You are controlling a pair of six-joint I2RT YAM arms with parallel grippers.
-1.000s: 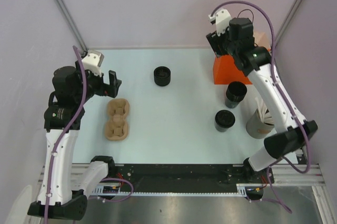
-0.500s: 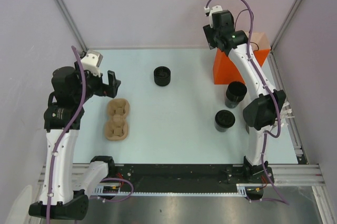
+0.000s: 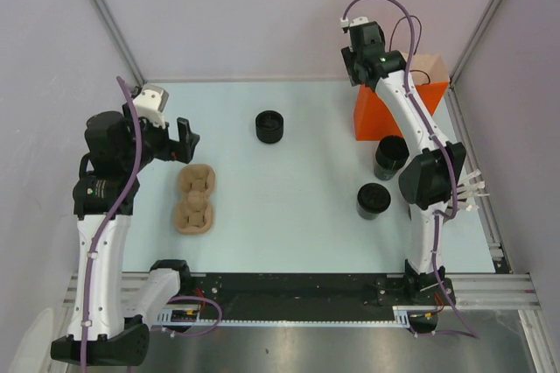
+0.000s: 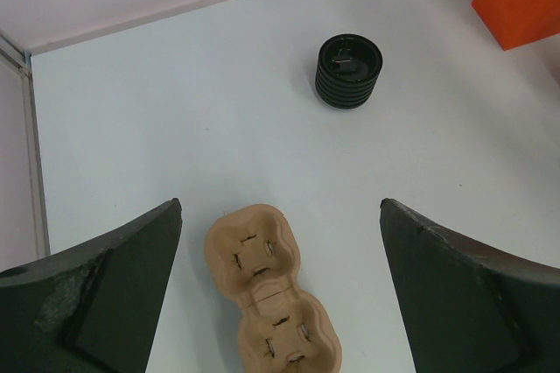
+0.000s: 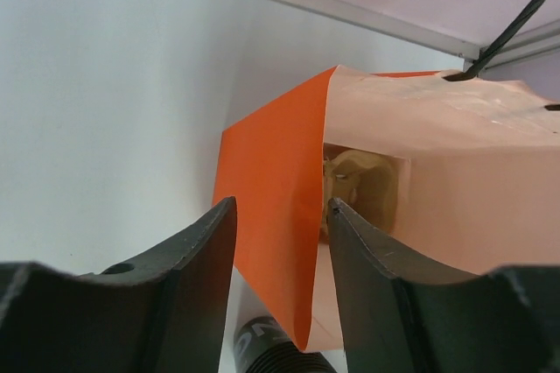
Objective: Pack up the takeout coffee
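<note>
Black takeout coffee cup (image 3: pixel 269 126) far centre on the surface (image 3: pixel 306 189); second cup (image 3: pixel 391 154) and third cup (image 3: pixel 374 200) right, by the orange bag (image 3: pixel 366 119). Left wrist: left hand (image 4: pixel 280 207) spread wide, empty, by the pulp tray (image 4: pixel 267 303). Right wrist: right hand (image 5: pixel 281 205) straddles the bag's wall; grasp unclear.

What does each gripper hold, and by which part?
Neither holds anything. Left gripper open; right gripper straddles a wall of the orange bag, jaws apart.

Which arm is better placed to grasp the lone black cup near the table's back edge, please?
Probably left: the left gripper, open, faces that cup unobstructed, while the right gripper straddles the rim of the orange bag.
</note>
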